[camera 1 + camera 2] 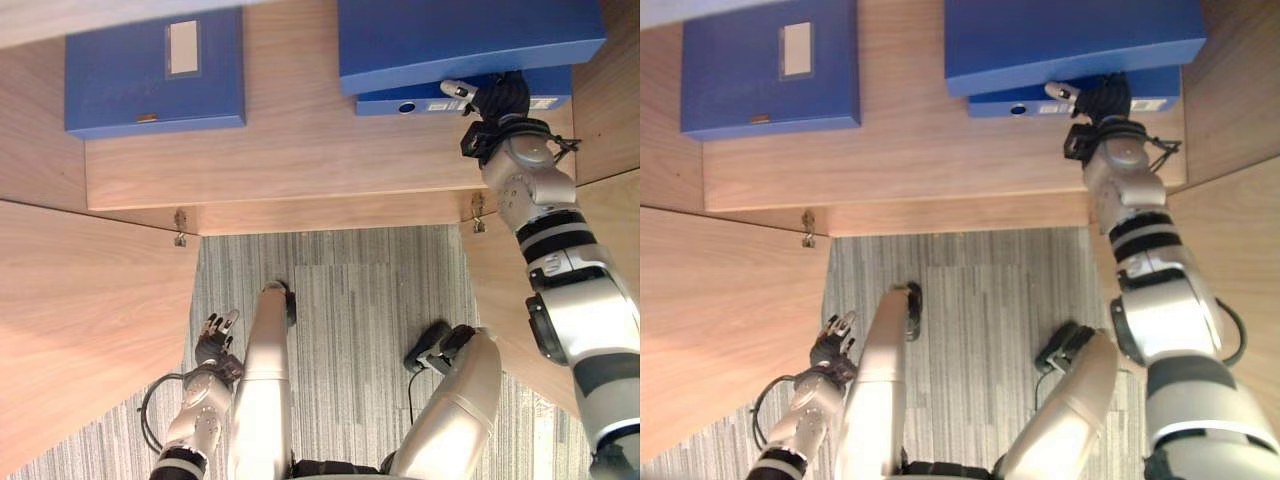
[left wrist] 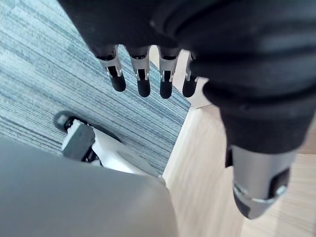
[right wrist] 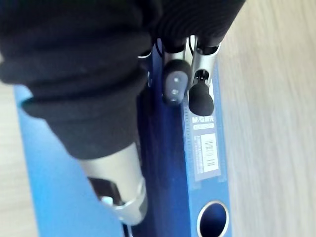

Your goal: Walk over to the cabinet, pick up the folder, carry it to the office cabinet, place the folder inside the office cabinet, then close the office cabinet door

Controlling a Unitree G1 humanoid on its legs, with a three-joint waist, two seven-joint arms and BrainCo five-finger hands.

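Note:
A large blue folder (image 1: pixel 460 40) lies across a second blue folder (image 1: pixel 420 105) at the far right of the cabinet shelf (image 1: pixel 300 150). My right hand (image 1: pixel 497 98) is at the top folder's near edge. Its thumb (image 3: pixel 118 192) lies just below that edge. The fingers (image 3: pixel 200 96) curl under the edge, tips against the lower folder's labelled spine (image 3: pixel 205 163), which has a round hole. My left hand (image 1: pixel 215 340) hangs low by my side over the carpet, its fingers (image 2: pixel 143 74) straight and holding nothing.
Another blue folder (image 1: pixel 150 75) with a white label lies flat at the shelf's far left. Both wooden cabinet doors stand open, the left door (image 1: pixel 80 320) and the right door (image 1: pixel 610 230) flanking the grey striped carpet (image 1: pixel 350 290) in front.

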